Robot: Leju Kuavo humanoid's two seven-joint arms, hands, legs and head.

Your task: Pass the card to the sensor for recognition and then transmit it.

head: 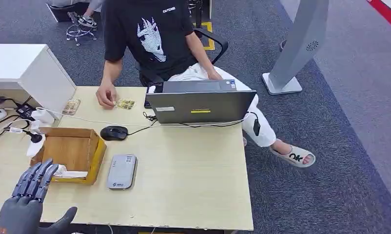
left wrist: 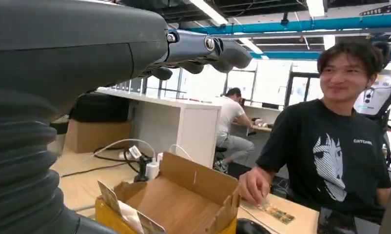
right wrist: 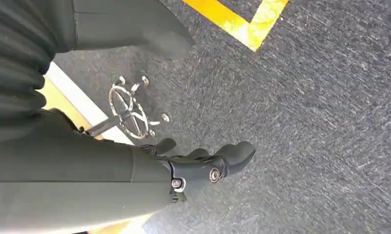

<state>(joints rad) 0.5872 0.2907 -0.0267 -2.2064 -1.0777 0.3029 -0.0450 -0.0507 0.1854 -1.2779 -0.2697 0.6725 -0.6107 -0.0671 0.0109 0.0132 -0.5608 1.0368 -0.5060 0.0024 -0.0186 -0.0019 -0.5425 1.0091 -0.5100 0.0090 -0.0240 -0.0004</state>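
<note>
We see the card [head: 125,103] in the upper-left of the head view, flat on the tabletop [head: 193,175] under the person's hand [head: 106,95]. It looks thin, light, stiff and slick, so we'd pinch an edge. Left robot hand [head: 30,197] is spread and empty; right robot hand [right wrist: 203,165] hangs open, holding nothing.

Robot's dark grey left hand [head: 30,200] sits in the lower left corner of the head view, palm open, fingers stretched forward side by side, thumb poking out to the right, nothing in it. Dark grey right hand [right wrist: 203,168] hangs low at the bottom centre of its wrist view, fingers loosely extended, also empty.
</note>
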